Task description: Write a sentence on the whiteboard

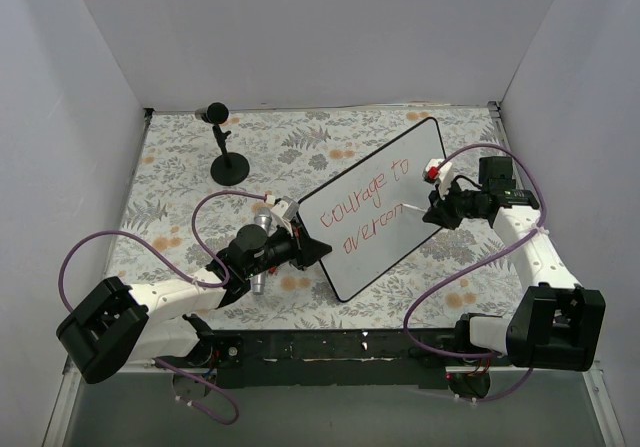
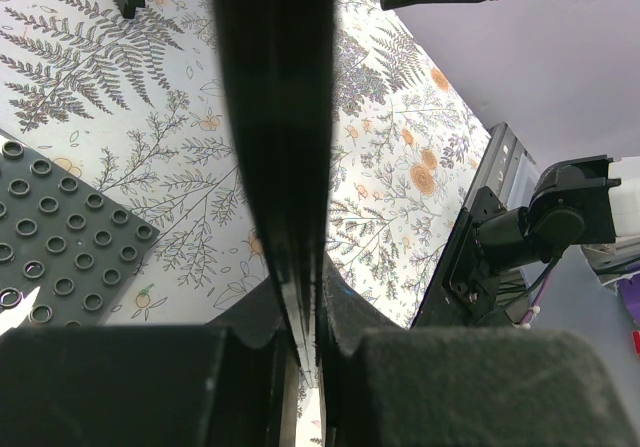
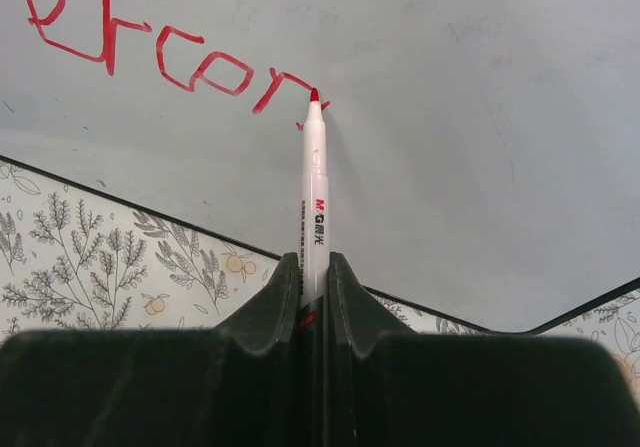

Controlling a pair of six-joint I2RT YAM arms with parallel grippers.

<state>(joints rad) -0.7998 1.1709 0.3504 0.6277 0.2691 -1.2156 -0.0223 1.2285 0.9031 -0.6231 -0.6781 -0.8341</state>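
White arm links (image 1: pixel 170 292), black joint housings (image 1: pixel 100 327), looping purple cables (image 1: pixel 62 277)

Robot lab booth: white panel walls (image 1: pixel 320 27) box in a fern-print tabletop (image 1: pixel 330 137).

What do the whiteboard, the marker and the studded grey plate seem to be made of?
Whiteboard: probably a glossy coated panel, faintly reflective, with a thin black edge.
Marker: likely smooth white plastic barrel, printed logo, red tip.
Grey plate: apparently matte moulded plastic, rows of round studs.

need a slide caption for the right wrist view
Right hand gripping a red marker, tip against the whiteboard at the end of the unfinished red sentence
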